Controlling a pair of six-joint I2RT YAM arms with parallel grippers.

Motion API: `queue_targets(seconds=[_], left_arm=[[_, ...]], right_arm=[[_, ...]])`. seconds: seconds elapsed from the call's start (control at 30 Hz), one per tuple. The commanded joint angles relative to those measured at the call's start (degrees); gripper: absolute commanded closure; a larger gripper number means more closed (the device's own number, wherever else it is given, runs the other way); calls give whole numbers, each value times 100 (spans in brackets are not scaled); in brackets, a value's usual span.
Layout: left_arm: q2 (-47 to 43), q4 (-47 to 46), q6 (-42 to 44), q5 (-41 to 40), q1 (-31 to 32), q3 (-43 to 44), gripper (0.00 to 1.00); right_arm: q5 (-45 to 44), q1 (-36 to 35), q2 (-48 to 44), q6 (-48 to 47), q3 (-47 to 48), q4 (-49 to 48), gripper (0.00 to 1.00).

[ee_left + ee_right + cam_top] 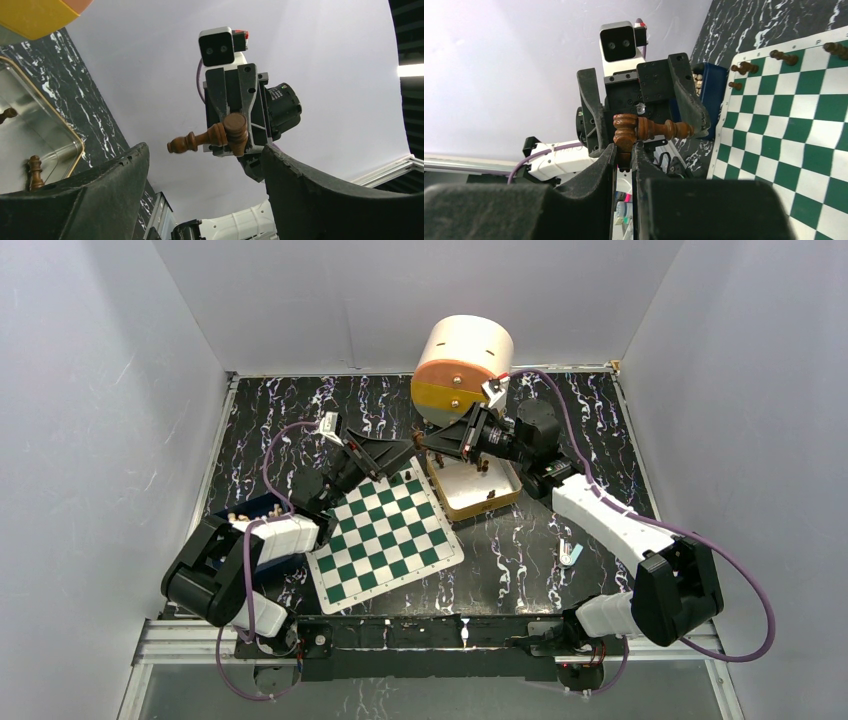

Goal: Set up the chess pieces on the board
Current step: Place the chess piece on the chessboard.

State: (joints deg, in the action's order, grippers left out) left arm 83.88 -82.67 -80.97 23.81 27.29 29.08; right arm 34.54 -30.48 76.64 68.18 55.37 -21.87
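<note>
Chess piece (651,129): turned wood, brown, smooth, with a light varnish sheen. Fingers (589,195) of the right hand (624,150): black, matt, grainy and rough, plastic-looking. Board (794,125): thin flat mat, smooth, low gloss, printed green and white. Counter (280,410): black marble-pattern surface with white veins, smooth, slightly shiny. Tray (55,117): smooth and pale inside, faintly glossy; material unclear. Arm shell (610,520): smooth white plastic. Walls (330,300): white, matt.

Robot lab booth (white panel walls (330,300), marbled black tabletop (520,560)).
</note>
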Motion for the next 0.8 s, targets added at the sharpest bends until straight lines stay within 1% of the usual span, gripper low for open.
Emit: queue_targets(seconds=[0.0,0.23,0.33,0.67,0.77], left_arm=[[-216,-301,196,110,97,317,20],[-118,-390,140,139,234,465,19],[-146,-453,73,105,251,455,21],[-507,-513,-153,-262,251,123,32],[-587,-516,-184,-372,251,75,37]], right_arm=[[211,-53,-163,326,234,-641,85],[231,-120,-108,476,244,-784,86],[212,-123,-71,478,237,-793,86],[-186,-124,-179,303,-134,-716,86],[-258,-125,-194,206,-133,-581,86]])
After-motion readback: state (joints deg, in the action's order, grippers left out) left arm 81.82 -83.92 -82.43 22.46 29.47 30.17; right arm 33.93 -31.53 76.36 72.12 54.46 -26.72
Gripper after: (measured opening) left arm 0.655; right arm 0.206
